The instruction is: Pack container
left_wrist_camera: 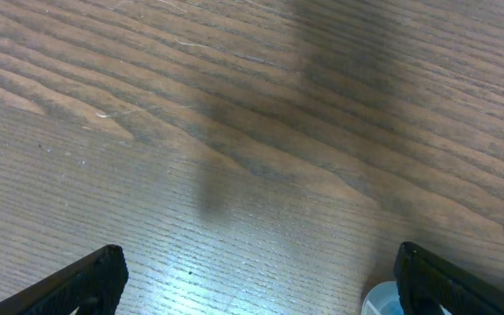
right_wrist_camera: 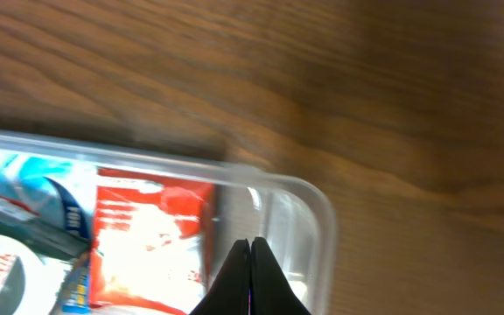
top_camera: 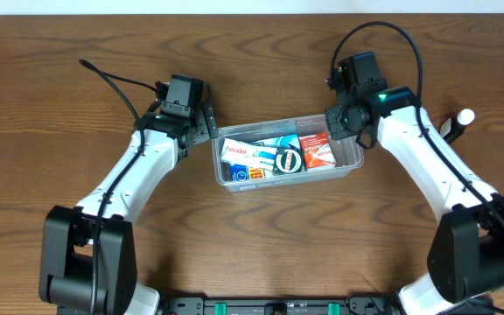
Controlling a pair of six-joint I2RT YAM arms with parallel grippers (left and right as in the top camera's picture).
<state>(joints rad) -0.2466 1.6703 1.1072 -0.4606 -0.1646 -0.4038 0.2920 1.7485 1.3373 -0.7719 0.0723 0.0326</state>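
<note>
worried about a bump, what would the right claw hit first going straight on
Likely the bare end of the container, beside the red box; the shut right claw points into that gap, depth unclear.

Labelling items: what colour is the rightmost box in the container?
The box is red with white print; it shows best in the overhead view.

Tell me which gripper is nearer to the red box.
Right. The right gripper, shut, is above the container's right end, just beside the red box. The left gripper, open, is outside the container's left end.
</note>
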